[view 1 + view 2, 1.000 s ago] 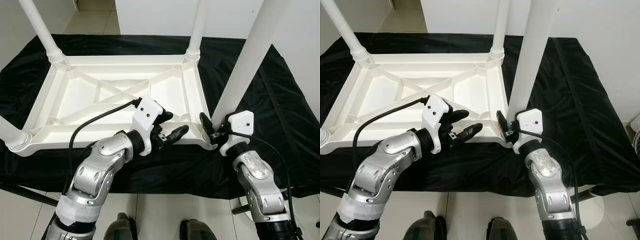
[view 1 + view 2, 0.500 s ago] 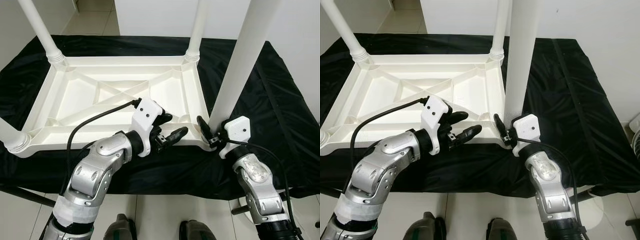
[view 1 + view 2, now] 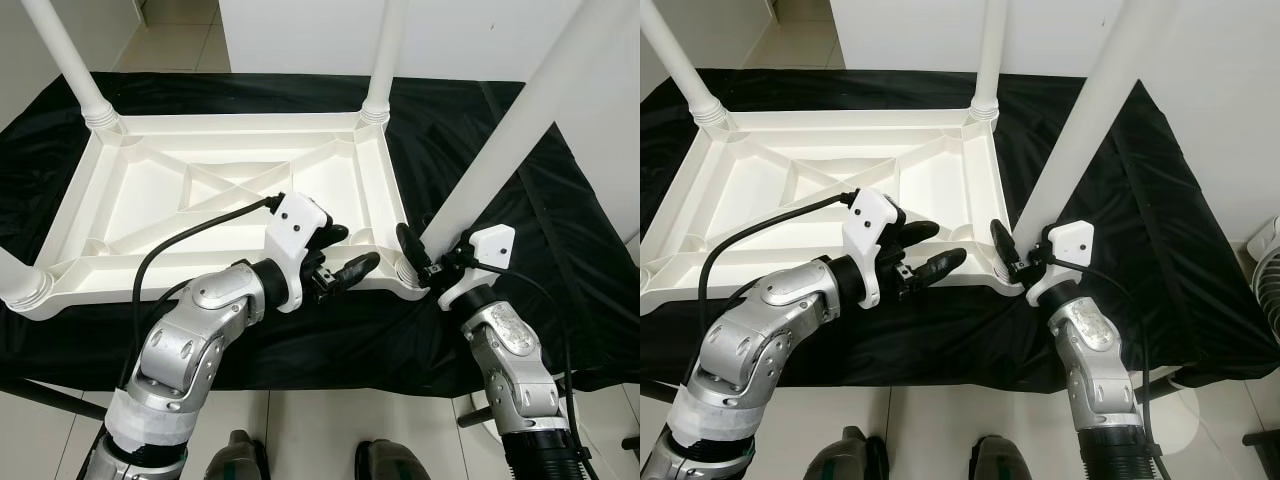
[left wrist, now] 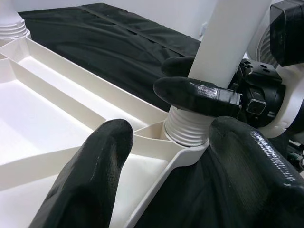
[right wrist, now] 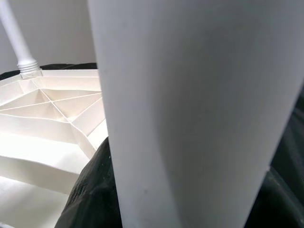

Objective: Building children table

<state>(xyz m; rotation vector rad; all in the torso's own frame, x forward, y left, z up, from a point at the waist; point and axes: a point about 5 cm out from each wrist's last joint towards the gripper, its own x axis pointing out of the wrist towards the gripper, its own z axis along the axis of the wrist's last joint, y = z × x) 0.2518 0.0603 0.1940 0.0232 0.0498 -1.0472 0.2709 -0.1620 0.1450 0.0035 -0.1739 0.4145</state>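
An upside-down white children's table top lies on a black cloth. My right gripper is shut on the near-right white leg, just above its ribbed base, which sits in the corner socket. This leg leans to the right. My left gripper hovers open over the top's near rim, a little left of that corner, and its fingers hold nothing. Up close the leg stands between the right gripper's dark fingers.
Three other legs stand in their sockets: far left, far right and near left. The black cloth drapes over the bench's front edge. A white fan stands on the floor at right. My feet are below.
The near-right leg swung a little nearer upright half a second ago and now leans further right, with the right gripper still on its base. The left gripper has barely moved.
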